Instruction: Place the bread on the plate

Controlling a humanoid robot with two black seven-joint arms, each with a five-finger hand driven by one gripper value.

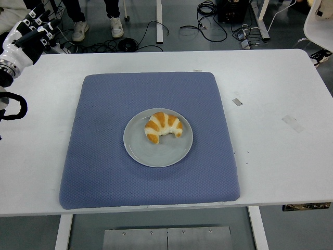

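A crescent-shaped bread [163, 126], striped orange and cream, lies on the grey round plate [156, 153], slightly above the plate's centre. The plate rests in the middle of a blue padded mat [104, 166]. My left hand [30, 32], black and white, hangs over the table's far left corner, well away from the plate, with its fingers [40, 16] loosely extended and holding nothing. A black cable loop [14, 108] of the left arm shows at the left edge. My right arm is out of view.
Two scraps of tape [237, 101] [293, 123] stick to the white table [281, 156] right of the mat. Beyond the far edge are cables [208, 21] on the floor and a person's shoes [117, 26].
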